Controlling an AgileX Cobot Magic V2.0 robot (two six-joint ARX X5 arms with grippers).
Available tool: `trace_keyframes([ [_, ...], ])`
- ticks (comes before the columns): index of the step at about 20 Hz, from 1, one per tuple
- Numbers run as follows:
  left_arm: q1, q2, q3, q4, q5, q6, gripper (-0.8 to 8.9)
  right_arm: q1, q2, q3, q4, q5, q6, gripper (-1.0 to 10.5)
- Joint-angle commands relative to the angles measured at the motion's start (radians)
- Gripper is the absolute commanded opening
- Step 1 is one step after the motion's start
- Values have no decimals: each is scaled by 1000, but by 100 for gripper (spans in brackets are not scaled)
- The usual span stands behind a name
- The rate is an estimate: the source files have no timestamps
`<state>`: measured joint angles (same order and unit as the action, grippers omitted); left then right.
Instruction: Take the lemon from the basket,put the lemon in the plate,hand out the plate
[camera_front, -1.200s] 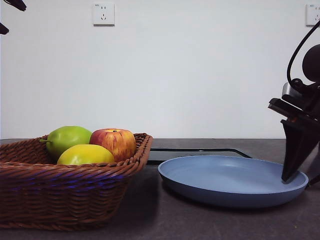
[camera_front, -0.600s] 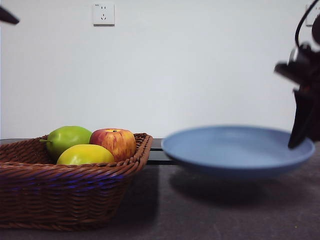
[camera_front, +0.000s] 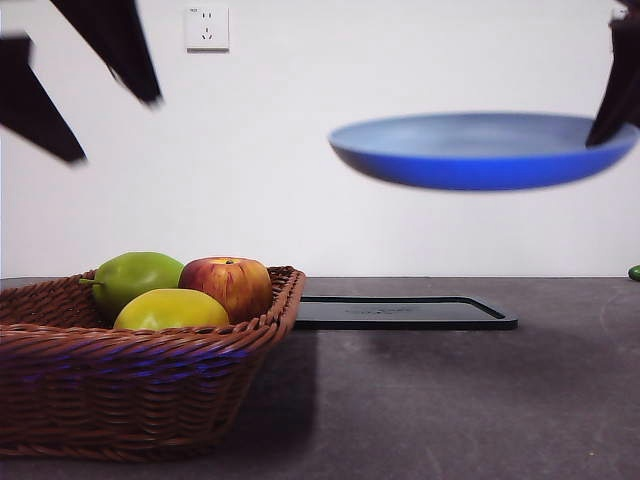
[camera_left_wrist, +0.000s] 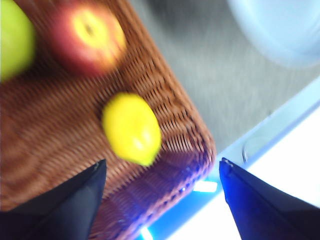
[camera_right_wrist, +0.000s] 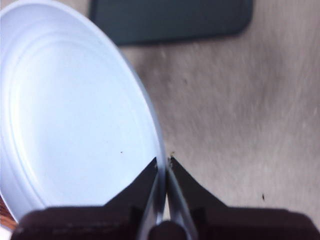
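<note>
Front view: the table (camera_front: 450, 400) carries the basket (camera_front: 140, 380) at one side, with the plate (camera_front: 480, 150) held level in the air, well above the flat black tray (camera_front: 400, 313); the right hand (camera_right_wrist: 162, 165) is clenched on the plate's rim. The left hand (camera_left_wrist: 160, 172) hangs above the basket, jaws spread wide and empty — it is plainly the nearer of the two to the fruit. The lemon (camera_left_wrist: 131, 128) lies inside the basket near its front wall, beside the apple (camera_front: 227, 285) and the green pear (camera_front: 130, 275), almost straight below and just ahead of the left hand; its long axis appears to run roughly between the jaws rather than across them, its pointed tip toward the hand — so the wrist may need a turn before descending.
</note>
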<state>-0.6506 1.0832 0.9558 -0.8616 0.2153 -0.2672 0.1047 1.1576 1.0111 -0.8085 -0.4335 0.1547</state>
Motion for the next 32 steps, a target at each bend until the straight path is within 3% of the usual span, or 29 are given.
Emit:
trace_keyframes([
  [1, -32, 99, 16, 29, -18, -44, 391, 0, 5, 49, 6, -2, 11, 4],
  [6, -57, 238, 16, 84, -141, -44, 391, 0, 5, 73, -3, -1, 2, 4],
  [20, -57, 470, 16, 183, -129, -8, 383, 0, 5, 73, -2, -2, 1, 4],
  [26, -57, 472, 16, 175, -130, 7, 168, 0, 5, 73, -1, -2, 1, 4],
  [30, -57, 469, 39, 128, -74, 24, 163, 0, 6, 73, -1, 0, 1, 4],
  [32, -57, 446, 98, 47, -50, 52, 163, 0, 11, 73, 5, 49, 2, 4],
])
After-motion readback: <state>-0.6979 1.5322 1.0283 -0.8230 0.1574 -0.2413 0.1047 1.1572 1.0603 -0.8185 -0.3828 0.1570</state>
